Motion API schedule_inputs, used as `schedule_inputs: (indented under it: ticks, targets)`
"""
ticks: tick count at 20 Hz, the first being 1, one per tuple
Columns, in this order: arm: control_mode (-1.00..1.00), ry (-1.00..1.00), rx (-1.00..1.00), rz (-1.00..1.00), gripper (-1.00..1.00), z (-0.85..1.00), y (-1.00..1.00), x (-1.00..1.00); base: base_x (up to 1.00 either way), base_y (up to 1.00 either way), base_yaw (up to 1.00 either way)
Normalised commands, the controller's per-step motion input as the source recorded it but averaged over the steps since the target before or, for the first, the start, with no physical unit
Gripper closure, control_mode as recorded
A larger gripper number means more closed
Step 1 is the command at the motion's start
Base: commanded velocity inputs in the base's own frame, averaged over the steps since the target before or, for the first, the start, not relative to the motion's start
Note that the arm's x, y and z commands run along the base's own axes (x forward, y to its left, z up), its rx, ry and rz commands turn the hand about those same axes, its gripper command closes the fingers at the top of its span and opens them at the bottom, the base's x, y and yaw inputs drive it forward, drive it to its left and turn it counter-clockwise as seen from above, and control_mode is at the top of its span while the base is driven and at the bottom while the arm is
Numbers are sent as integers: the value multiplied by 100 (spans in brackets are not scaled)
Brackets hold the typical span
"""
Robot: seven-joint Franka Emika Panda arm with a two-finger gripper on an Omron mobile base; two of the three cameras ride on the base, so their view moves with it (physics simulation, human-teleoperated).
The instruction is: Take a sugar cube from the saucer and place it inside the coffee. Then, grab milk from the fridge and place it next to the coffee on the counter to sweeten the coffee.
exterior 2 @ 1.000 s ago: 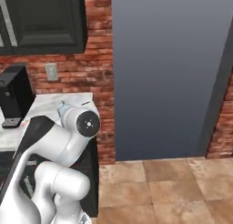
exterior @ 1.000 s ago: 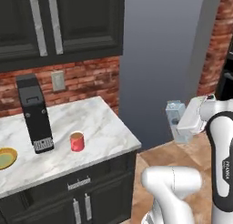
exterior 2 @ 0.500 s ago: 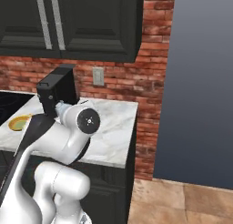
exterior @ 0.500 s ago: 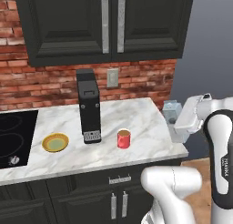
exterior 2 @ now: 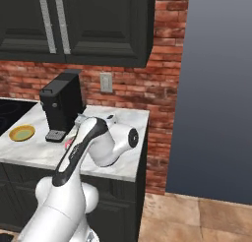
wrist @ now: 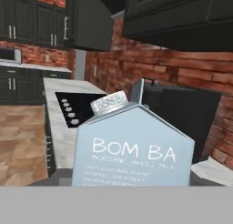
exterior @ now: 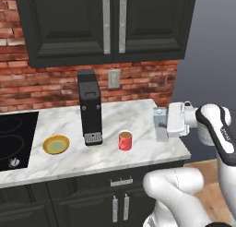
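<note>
While held: the milk (exterior: 160,123) rides in the gripper (exterior: 162,124) above the right end of the counter (exterior: 138,150), at about 3 o'clock from the coffee (exterior: 125,140) and apart from it; the hand closes narrowly on the carton.
Milk handling: I judge it light, with stiff but dentable card walls, smooth and a bit slippery; hold the flat sides below the gable, not the cap (wrist: 109,102).
Coffee: upright, at 3 o'clock from the saucer (exterior: 56,144), just beside the black coffee machine (exterior: 89,107).
Hidden: the fingertips are cut off below the carton (wrist: 132,150) in the hand view, so contact cannot be seen directly.
Hard to tell: no sugar cube is discernible on the saucer or in the cup.
Right base view: the forearm covers most of the coffee.
</note>
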Motion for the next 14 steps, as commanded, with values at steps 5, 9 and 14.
schedule_inputs:
  ticks: [5,9,14]
  targets:
    - [-100,-3,0,27,100,-48,0,71,0,0,0]
    - [-100,4,2,16,100,-31,0,23,0,0,0]
    - [-100,9,8,10,100,-30,8,26,0,0,0]
